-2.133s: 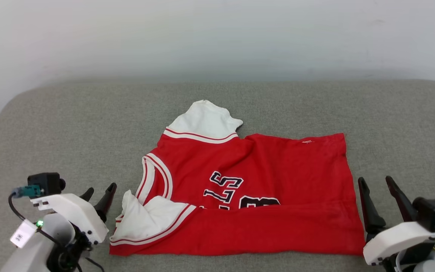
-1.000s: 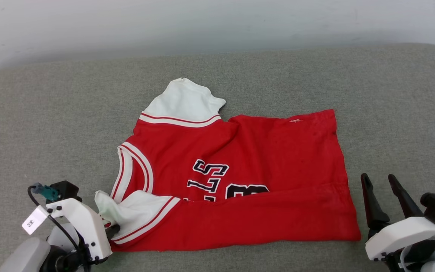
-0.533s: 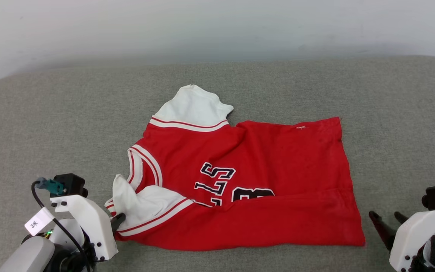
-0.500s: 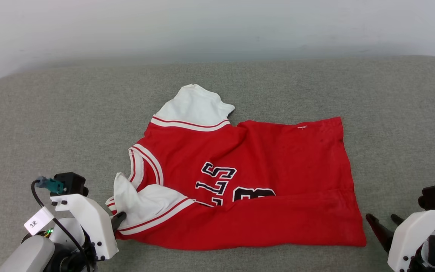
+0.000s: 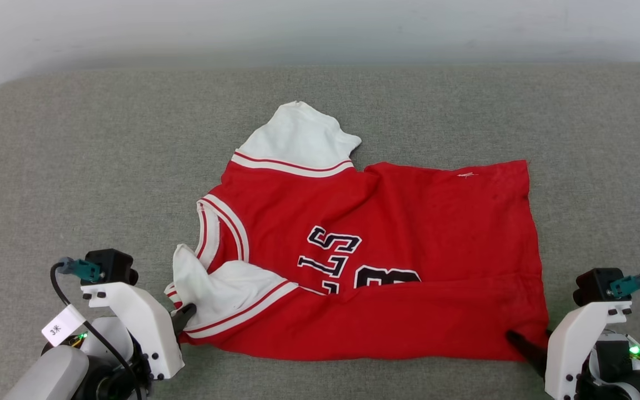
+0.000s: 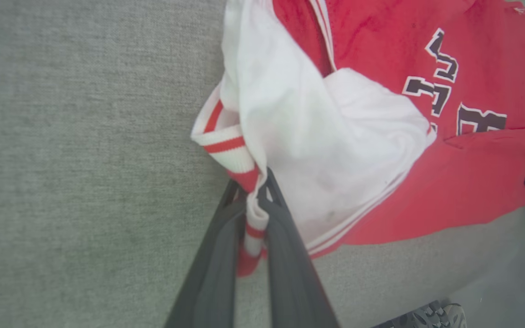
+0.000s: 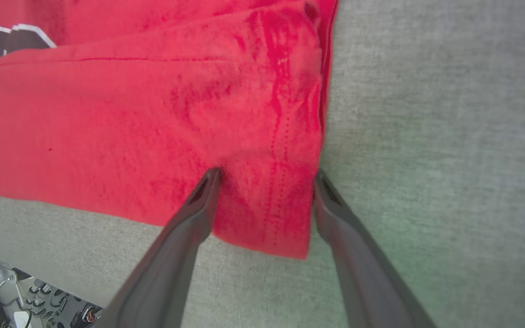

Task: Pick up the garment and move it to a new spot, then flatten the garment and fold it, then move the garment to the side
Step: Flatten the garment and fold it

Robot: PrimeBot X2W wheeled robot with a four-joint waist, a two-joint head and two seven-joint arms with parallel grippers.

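Note:
The garment (image 5: 409,233), a red jersey with white sleeve parts and dark numbers, lies spread on the grey cushion (image 5: 75,155), its near edge folded up over the numbers. At its near left corner, my left gripper (image 5: 185,314) is shut on the striped trim (image 6: 253,218) of the white sleeve part (image 6: 326,150). My right gripper (image 7: 267,177) stands open at the near right corner (image 7: 280,228) of the garment (image 7: 130,114), one finger on the red cloth and the other at its side edge. One right fingertip (image 5: 514,338) shows at that corner in the head view.
The grey cushion reaches to a white wall (image 5: 320,28) at the back. Bare cushion (image 7: 449,136) lies to the right of the garment and bare cushion (image 6: 84,136) to its left. Grey floor with equipment and cables shows past the near edge.
My left gripper has closed on the sleeve trim and stayed shut. My right gripper, still open, has come down onto the garment's near right corner. The head camera has shifted.

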